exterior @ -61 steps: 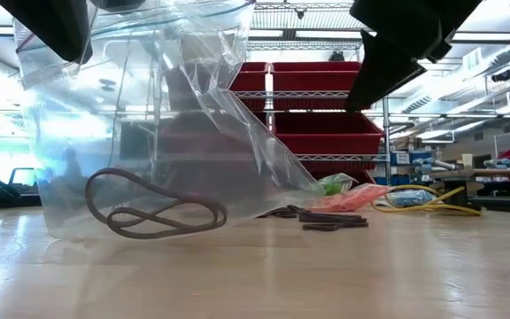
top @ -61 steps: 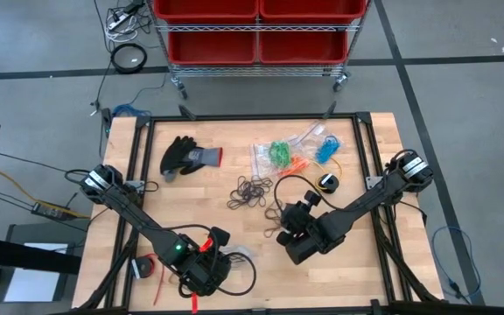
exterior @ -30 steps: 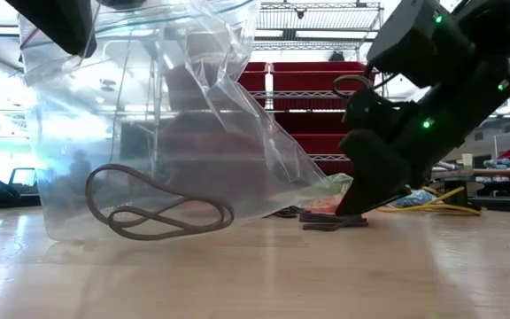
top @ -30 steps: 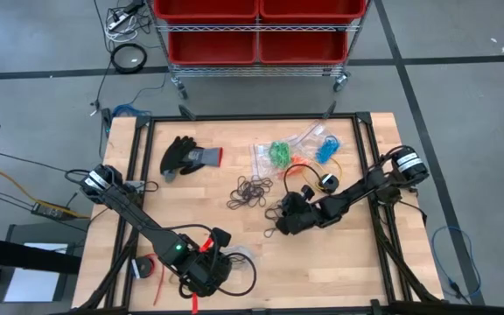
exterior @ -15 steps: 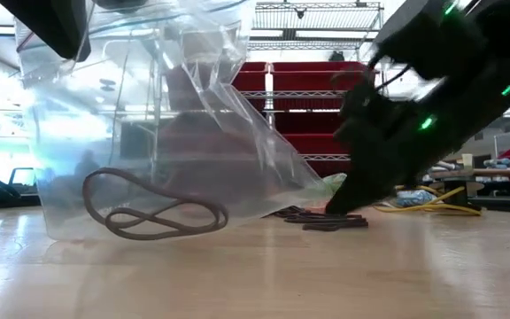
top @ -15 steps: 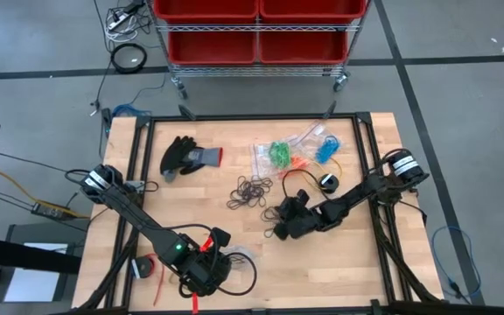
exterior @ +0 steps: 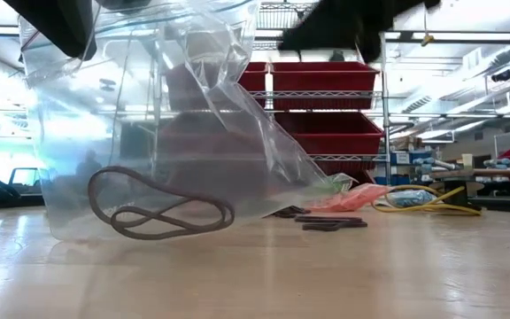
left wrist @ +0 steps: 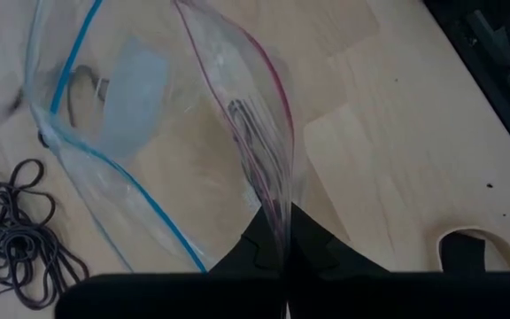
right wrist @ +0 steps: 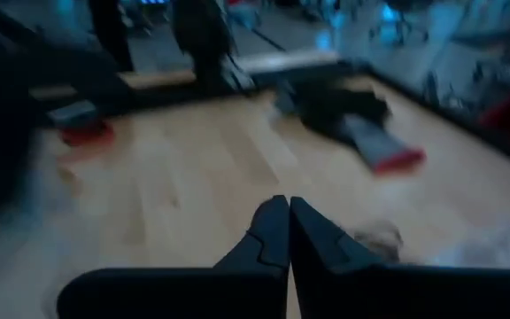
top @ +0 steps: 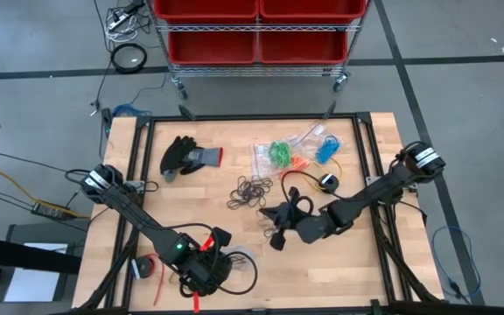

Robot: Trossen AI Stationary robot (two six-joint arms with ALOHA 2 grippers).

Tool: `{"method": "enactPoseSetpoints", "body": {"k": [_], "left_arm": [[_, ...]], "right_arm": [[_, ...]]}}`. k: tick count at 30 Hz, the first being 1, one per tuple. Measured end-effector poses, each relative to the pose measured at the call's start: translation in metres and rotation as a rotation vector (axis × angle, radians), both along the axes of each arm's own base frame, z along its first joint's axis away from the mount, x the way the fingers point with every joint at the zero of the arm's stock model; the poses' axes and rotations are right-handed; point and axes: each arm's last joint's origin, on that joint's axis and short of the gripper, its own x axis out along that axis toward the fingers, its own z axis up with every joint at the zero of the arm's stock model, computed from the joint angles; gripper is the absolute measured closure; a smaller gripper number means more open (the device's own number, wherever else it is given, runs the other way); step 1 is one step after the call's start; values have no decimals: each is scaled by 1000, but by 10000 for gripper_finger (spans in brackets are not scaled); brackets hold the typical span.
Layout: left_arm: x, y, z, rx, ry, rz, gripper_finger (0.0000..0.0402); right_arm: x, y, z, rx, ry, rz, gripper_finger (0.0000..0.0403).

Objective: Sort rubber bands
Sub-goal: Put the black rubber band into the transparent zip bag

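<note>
Loose black rubber bands (top: 252, 191) lie in a pile at the table's middle. Behind them lie small bags of green (top: 276, 153), orange (top: 297, 163) and blue (top: 326, 149) bands. My left gripper (top: 206, 262), near the front edge, is shut on a clear zip bag (exterior: 149, 115). The bag's bottom rests on the table, and one dark band (exterior: 162, 213) lies inside. My right gripper (top: 276, 226) hangs shut above the table, right of the bag. Whether a band sits between its fingers (right wrist: 273, 226) I cannot tell. My left gripper pinches the bag's open top edge (left wrist: 277, 208), by the pink zip line, between its two fingers. The fingers slant down from above. The bag's mouth is held up and the rest sags to the tabletop.
A black glove (top: 186, 156) lies at the far left. A round black object with a yellow cable (top: 326, 182) sits right of the pile. A red roll (top: 143, 267) lies by the left arm. Red bins on a rack (top: 256, 31) stand beyond the far edge.
My right gripper has risen from the tabletop beside the black bands, clear out of the low view's middle. It has tipped toward level and gone a little toward the left and near edges. The bag and my left gripper have kept still.
</note>
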Motion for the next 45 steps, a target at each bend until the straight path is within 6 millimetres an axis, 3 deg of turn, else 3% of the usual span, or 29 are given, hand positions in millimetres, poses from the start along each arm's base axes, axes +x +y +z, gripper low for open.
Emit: {"method": "enactPoseSetpoints", "body": {"k": [7,15,27,38,45], "left_arm": [[0,0,0,2,2,-4,401],[0,0,0,0,0,-4,401],[1,0,0,-5,-7,-4,401],[2,1,0,-13,-1,-7,401],[2,1,0,-14,1,-8,401]], "right_arm": [[12,17,48,-105,-73,51,403],[14,30,78,-131,-125,121,403],[18,39,88,-105,-245,196,403],[43,52,56,-83,-323,267,403],[46,58,76,-95,-370,303,403]]}}
